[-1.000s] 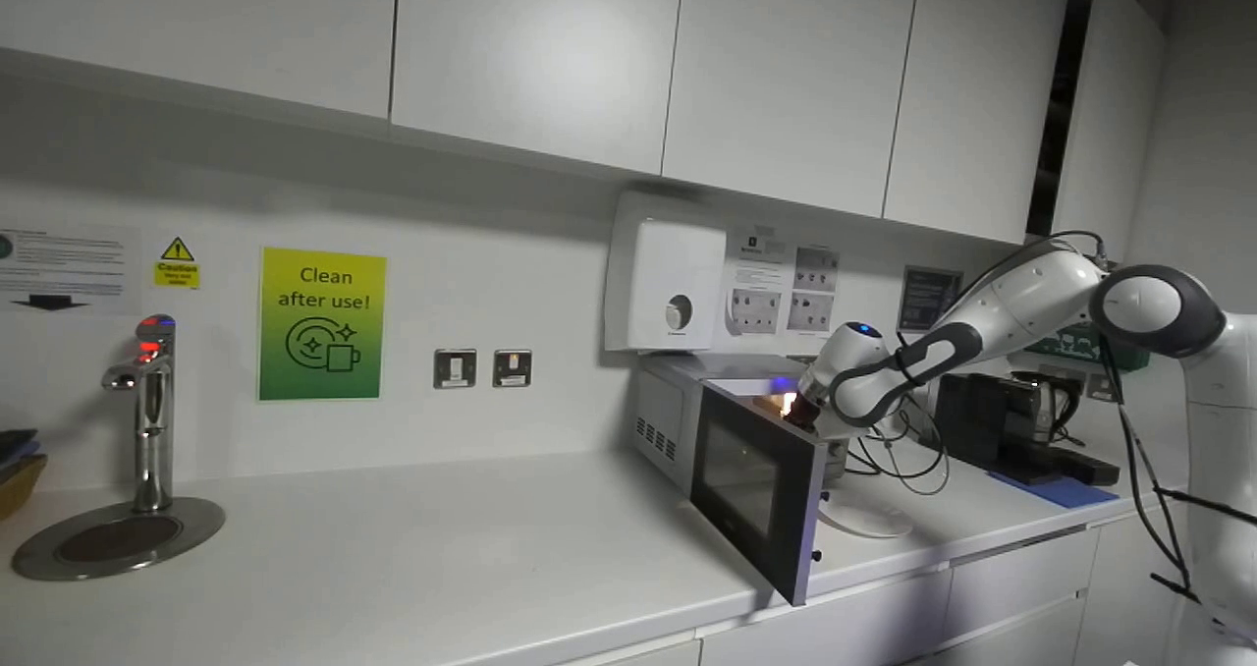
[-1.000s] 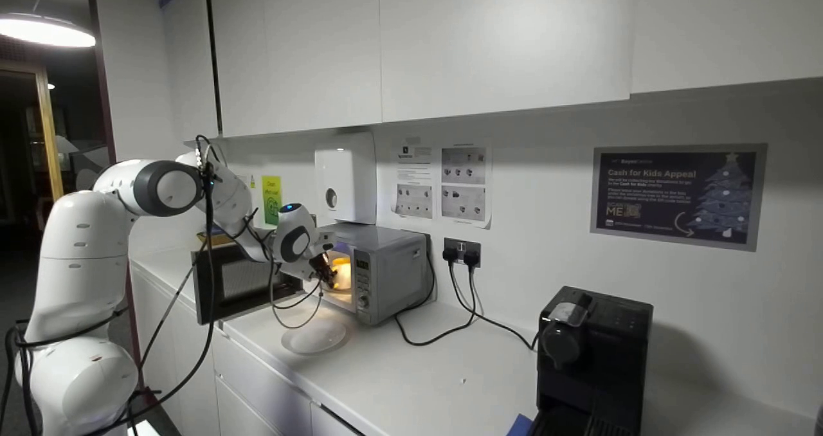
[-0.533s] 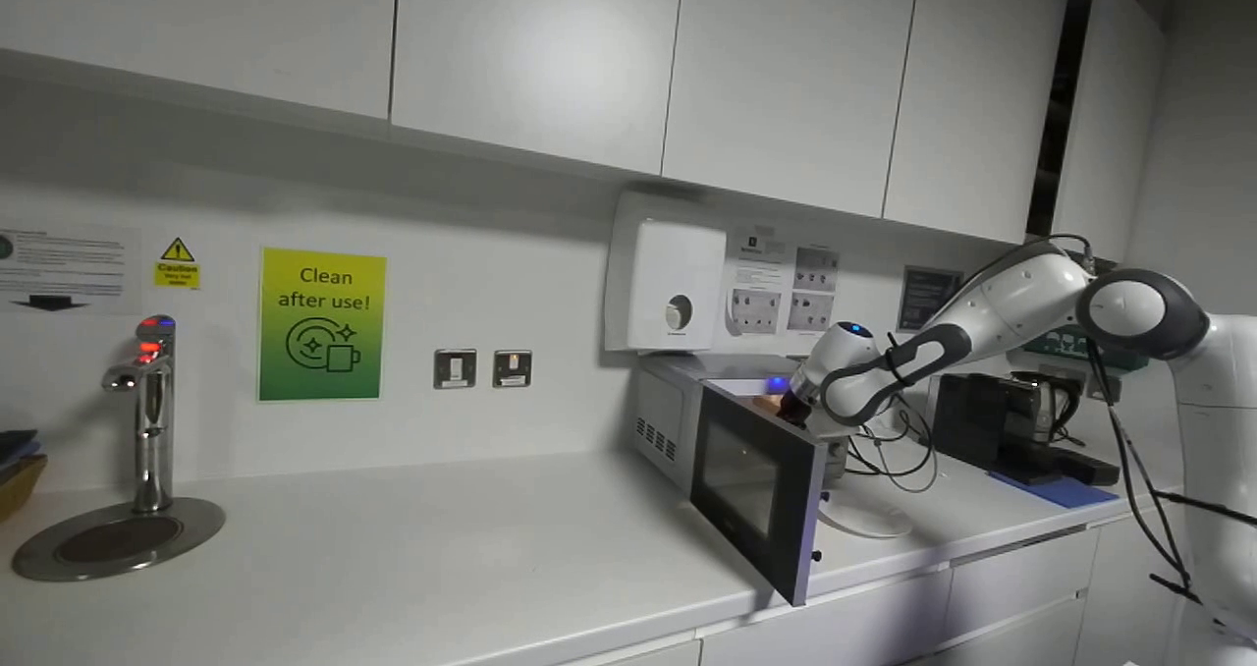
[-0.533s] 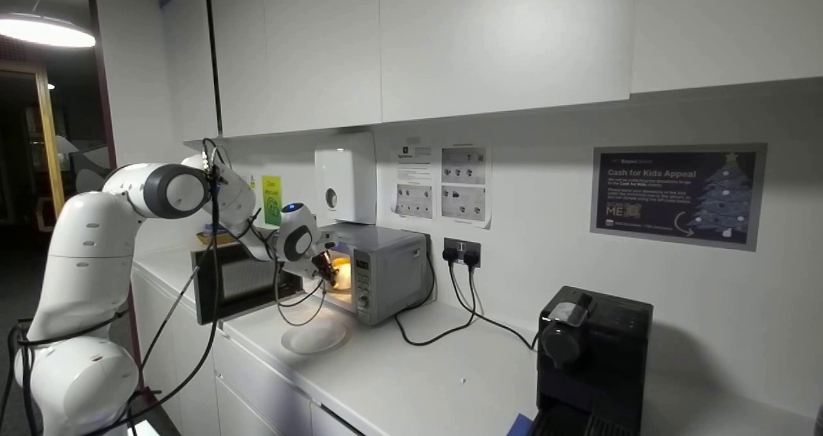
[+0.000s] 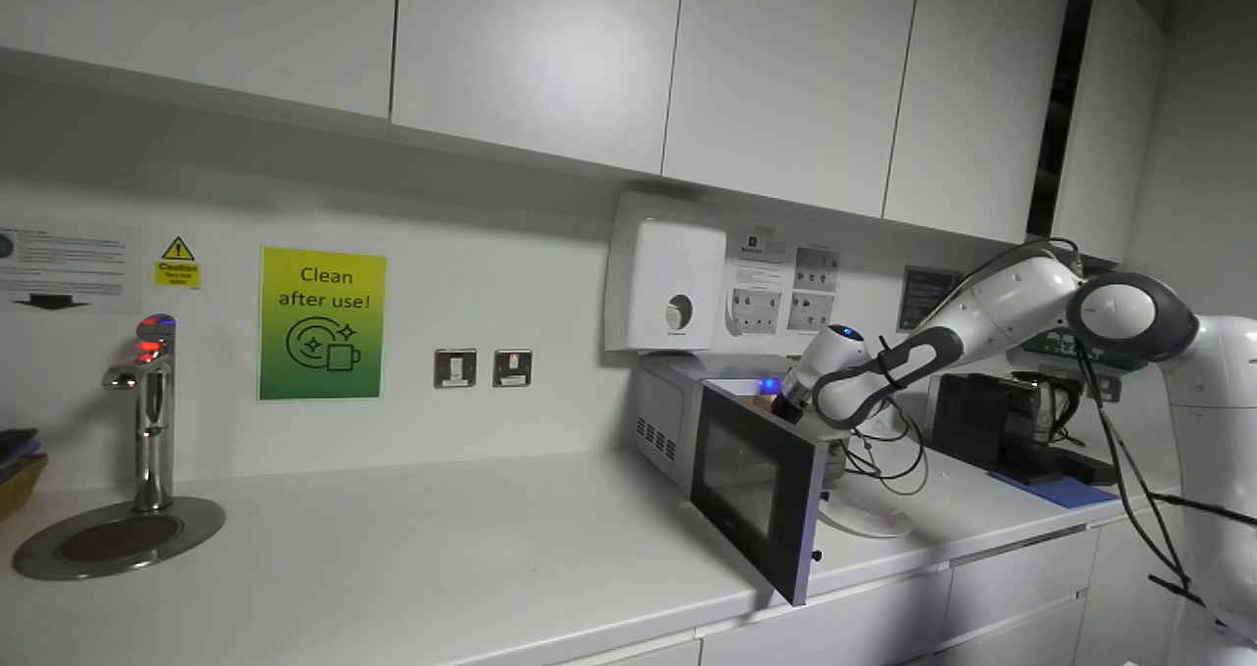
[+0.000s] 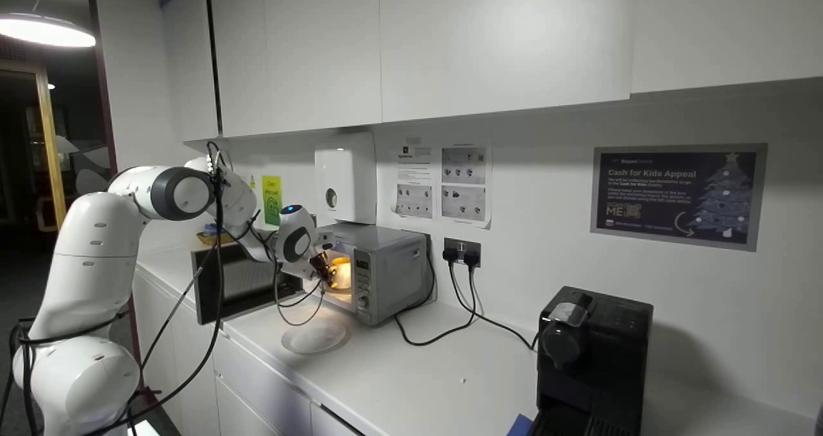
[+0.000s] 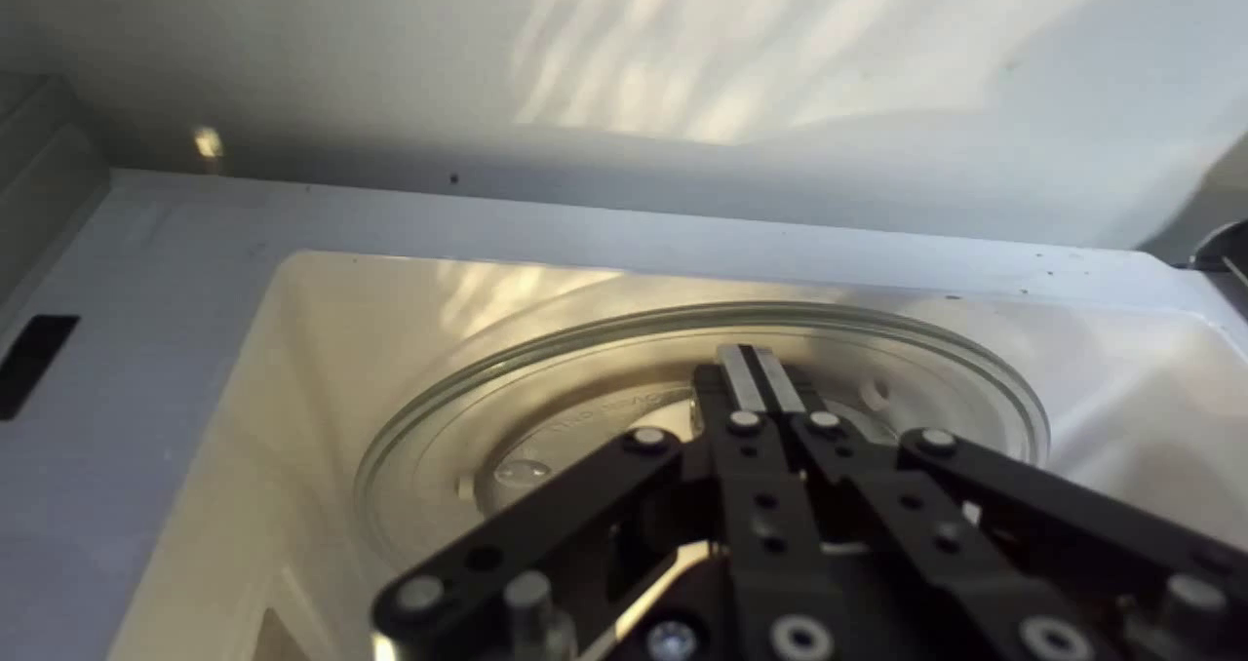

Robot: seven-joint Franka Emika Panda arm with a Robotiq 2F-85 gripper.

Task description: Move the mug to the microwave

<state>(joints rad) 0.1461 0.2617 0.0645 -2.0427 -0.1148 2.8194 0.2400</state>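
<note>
Left, in an exterior view: door (image 6: 247,278), wide open. Next right: claw (image 7: 760,378), clenched in wrist view, pads (image 7: 741,379) together bar a thin dark line, without visible contents; touching or merely beside the mug (image 6: 343,275), cannot tell. Further right: mug, apparently a pale-yellow shape inside the lit microwave (image 6: 398,272) on the tabletop (image 6: 411,372). Probably light, stiff, smooth, breakable; best held by rim or handle, handle not made out.

Robot arm (image 5: 1016,303) at open microwave (image 5: 722,450)
</note>
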